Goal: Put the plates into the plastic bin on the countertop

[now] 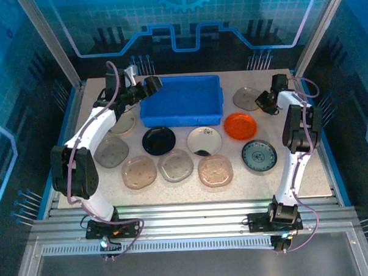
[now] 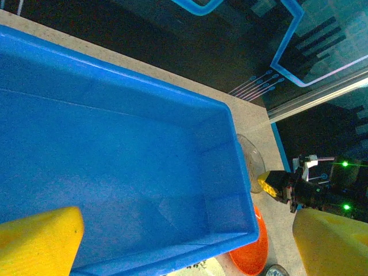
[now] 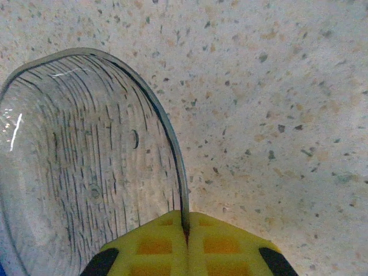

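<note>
The blue plastic bin [image 1: 182, 100] stands at the back middle of the countertop [image 1: 307, 163], and its inside [image 2: 115, 161] holds nothing. My left gripper [image 1: 151, 84] hovers open over the bin's left end, its yellow fingers [image 2: 37, 241] spread wide. At the bin's right end my right gripper [image 1: 265, 101] is shut on the rim of a clear plate [image 3: 86, 161], which still lies on the stone surface. More plates lie in front of the bin: orange [image 1: 240, 126], black [image 1: 158, 140], cream [image 1: 203, 140], a patterned grey one [image 1: 259, 155] and brownish clear ones [image 1: 138, 172].
A grey plate [image 1: 111, 152] and a pale plate [image 1: 123, 123] lie close under the left arm. The metal frame [image 1: 67, 112] edges the countertop on both sides. The orange plate [image 2: 253, 253] sits right against the bin's near right corner.
</note>
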